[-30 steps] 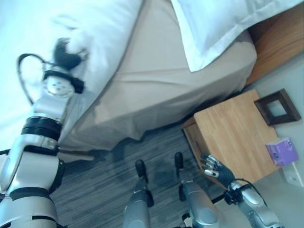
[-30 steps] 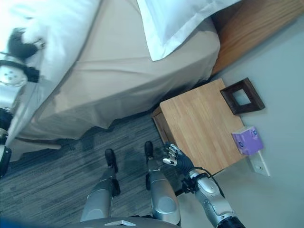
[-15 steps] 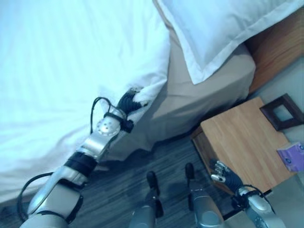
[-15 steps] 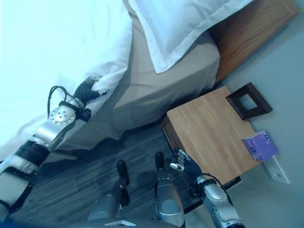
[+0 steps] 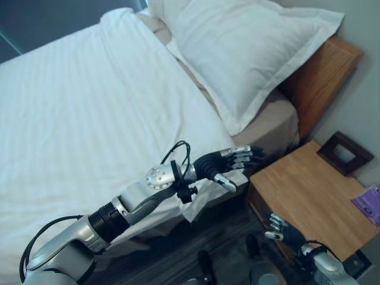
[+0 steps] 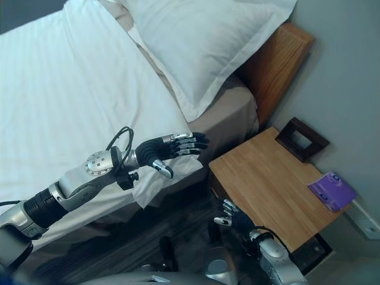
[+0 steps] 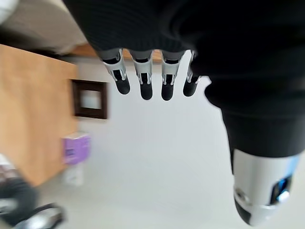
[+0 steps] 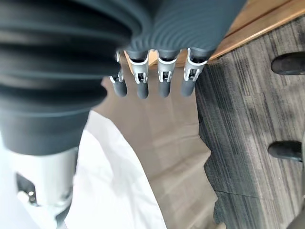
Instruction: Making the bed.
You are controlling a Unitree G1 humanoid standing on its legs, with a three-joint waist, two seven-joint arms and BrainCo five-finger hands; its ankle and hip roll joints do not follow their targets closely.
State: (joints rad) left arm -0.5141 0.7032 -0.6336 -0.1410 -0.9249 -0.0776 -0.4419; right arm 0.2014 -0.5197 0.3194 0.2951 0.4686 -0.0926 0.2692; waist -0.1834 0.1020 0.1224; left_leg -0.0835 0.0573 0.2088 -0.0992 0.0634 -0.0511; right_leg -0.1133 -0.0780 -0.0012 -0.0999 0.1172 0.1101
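The white duvet (image 5: 89,119) lies spread over the bed, its top edge reaching the foot of the white pillow (image 5: 249,47). Its near corner (image 5: 199,202) droops over the bed's side. My left hand (image 5: 217,165) hovers just above that corner, open, fingers straight and pointing toward the nightstand, holding nothing. In the left wrist view its fingers (image 7: 143,86) are straight in the air. A strip of tan sheet (image 5: 270,122) shows under the pillow. My right hand (image 5: 279,227) hangs low by the nightstand's front, fingers (image 8: 152,78) relaxed and empty.
A wooden headboard (image 5: 317,77) stands behind the pillow. The wooden nightstand (image 5: 309,196) sits close to the bed's side, bearing a dark picture frame (image 5: 338,153) and a purple tissue box (image 5: 369,205). Grey striped carpet (image 8: 248,124) covers the floor between bed and nightstand.
My left hand carried the duvet corner up toward the pillow, covering most of the tan sheet, then let go and opened. The camera has tilted up toward the bed's head.
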